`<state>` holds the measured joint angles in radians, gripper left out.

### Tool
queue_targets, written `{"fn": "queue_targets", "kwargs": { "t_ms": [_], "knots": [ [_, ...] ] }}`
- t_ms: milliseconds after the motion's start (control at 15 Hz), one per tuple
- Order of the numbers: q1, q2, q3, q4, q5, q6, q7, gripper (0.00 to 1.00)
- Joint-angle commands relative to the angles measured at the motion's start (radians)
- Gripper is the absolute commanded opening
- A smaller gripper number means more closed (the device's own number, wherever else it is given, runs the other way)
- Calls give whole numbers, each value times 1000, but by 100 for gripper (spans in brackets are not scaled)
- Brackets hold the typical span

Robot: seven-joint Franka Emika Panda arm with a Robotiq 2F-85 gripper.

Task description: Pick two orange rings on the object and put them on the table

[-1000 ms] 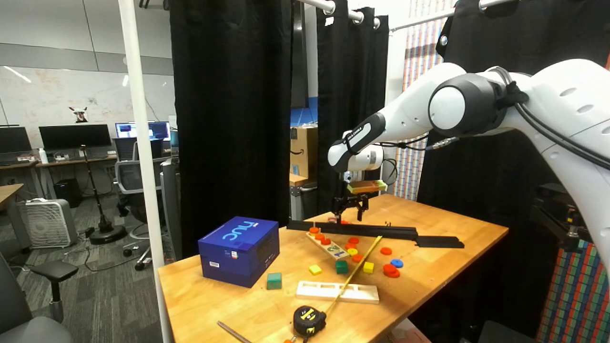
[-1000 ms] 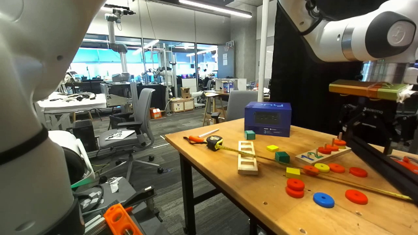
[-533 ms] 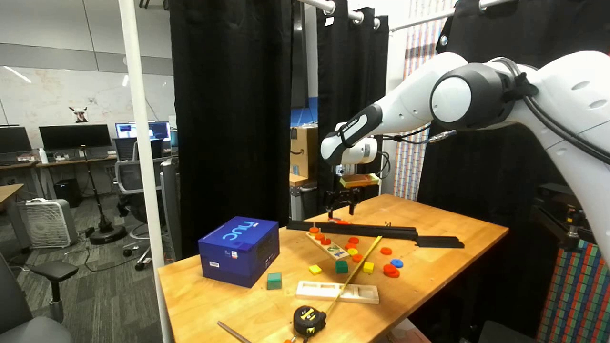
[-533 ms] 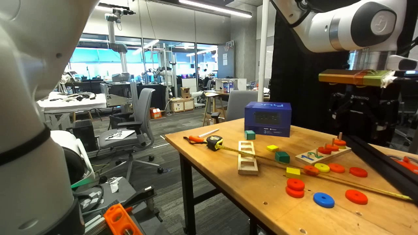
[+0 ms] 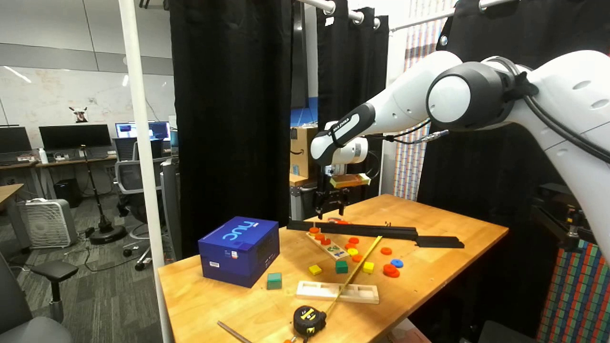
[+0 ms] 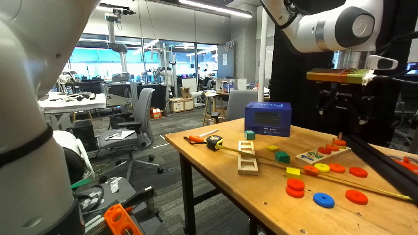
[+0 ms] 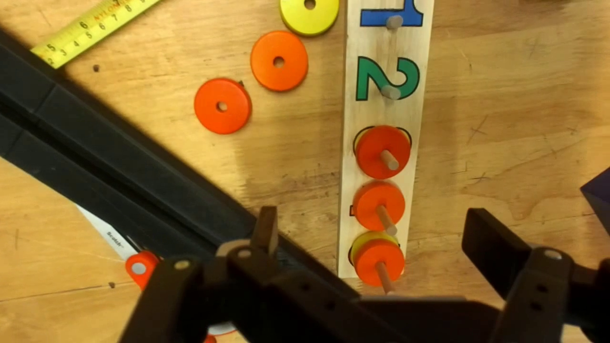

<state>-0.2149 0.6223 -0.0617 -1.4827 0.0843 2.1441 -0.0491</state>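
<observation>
Orange rings (image 7: pixel 374 202) sit threaded on pegs (image 7: pixel 390 160) of a wooden board (image 7: pixel 381 113). They appear light, stiff, slightly slippery; opposite edges offer the best grip. The hand (image 7: pixel 371 226) is spread, empty, above the tabletop (image 7: pixel 505 109).

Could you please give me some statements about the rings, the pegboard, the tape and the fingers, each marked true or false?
1. The fingers are spread apart, gripping nothing. True.
2. On the wooden pegboard, the pegs at 1 and 2 hold rings. False: those two are bare; the orange rings there sit on the other three.
3. On the peg farthest from 1, an orange ring lies above a yellow ring. True.
4. The blue ring is stacked on another ring. False: the blue ring lies singly, flat on the table.
5. The yellow tape runs across the slotted wooden frame. True.
</observation>
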Motion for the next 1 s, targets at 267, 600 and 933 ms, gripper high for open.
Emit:
{"fn": "queue_targets", "kwargs": {
  "t_ms": [267, 600, 933],
  "knots": [
    [31, 19, 1, 42, -6, -22, -10, 100],
    [27, 58, 15, 77, -3, -31, -53, 100],
    [25, 110, 23, 131, -2, -54, -81, 100]
  ]
}}
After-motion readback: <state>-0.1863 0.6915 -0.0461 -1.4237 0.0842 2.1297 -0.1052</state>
